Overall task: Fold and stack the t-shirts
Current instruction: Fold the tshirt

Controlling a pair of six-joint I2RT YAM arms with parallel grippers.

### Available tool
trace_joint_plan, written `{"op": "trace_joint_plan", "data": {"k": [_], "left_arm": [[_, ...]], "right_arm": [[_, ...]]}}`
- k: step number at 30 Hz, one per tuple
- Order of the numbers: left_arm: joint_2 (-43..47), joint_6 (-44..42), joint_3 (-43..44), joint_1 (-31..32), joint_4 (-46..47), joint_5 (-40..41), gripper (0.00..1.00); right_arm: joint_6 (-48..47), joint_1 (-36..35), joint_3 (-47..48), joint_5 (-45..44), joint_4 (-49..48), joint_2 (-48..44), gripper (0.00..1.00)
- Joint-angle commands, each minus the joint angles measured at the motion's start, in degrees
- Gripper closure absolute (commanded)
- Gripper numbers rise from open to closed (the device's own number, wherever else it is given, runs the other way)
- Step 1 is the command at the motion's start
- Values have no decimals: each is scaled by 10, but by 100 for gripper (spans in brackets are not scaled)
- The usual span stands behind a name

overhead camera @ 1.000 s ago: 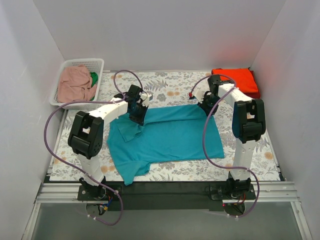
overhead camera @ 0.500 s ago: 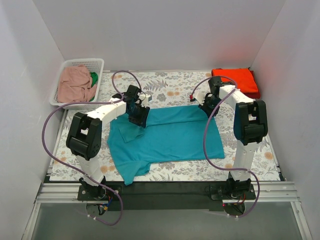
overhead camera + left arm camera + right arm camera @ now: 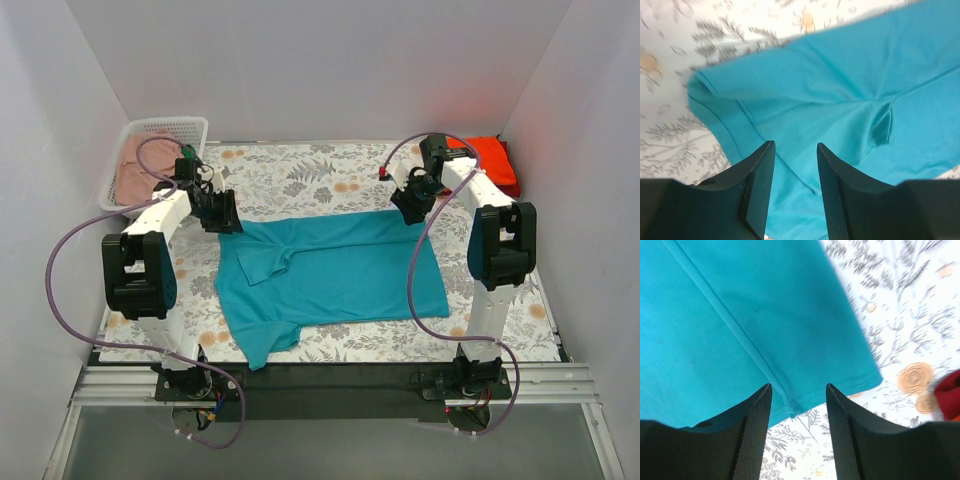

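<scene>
The teal-blue t-shirt [image 3: 335, 275] lies spread on the floral cloth, its far edge folded over toward the front. My left gripper [image 3: 224, 212] hangs open just past the shirt's back left corner. In the left wrist view this gripper [image 3: 795, 145] is empty above the teal cloth [image 3: 840, 85] and a sleeve hem [image 3: 715, 105]. My right gripper [image 3: 408, 204] is open over the back right corner. Its wrist view shows the gripper [image 3: 798, 387] empty above the hem corner [image 3: 790, 402]. An orange-red t-shirt [image 3: 482, 160] lies folded at the back right. A dusty pink t-shirt [image 3: 132, 172] fills the basket.
The white lattice basket [image 3: 166, 125] stands at the back left, close behind my left arm. White walls close in the table on three sides. The floral table cloth [image 3: 320, 170] shows bare behind the teal shirt. A red edge [image 3: 950, 390] shows at the right of the right wrist view.
Both grippers have opened and let go of the teal shirt's far edge. The left arm has swung left toward the basket; the right has drawn back slightly.
</scene>
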State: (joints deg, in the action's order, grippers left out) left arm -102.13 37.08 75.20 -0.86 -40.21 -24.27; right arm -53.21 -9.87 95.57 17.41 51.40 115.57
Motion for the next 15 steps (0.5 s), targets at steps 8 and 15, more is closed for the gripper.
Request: {"op": "trace_joint_plan", "data": {"k": [8,15], "left_arm": [[58,-10,-100,10,-8,-10,65],[61,2,-138,11,5,-3,63]], "right_arm": [[77,-1,67,70,28,40,52],[78,-1,69,68,28,48,53]]}}
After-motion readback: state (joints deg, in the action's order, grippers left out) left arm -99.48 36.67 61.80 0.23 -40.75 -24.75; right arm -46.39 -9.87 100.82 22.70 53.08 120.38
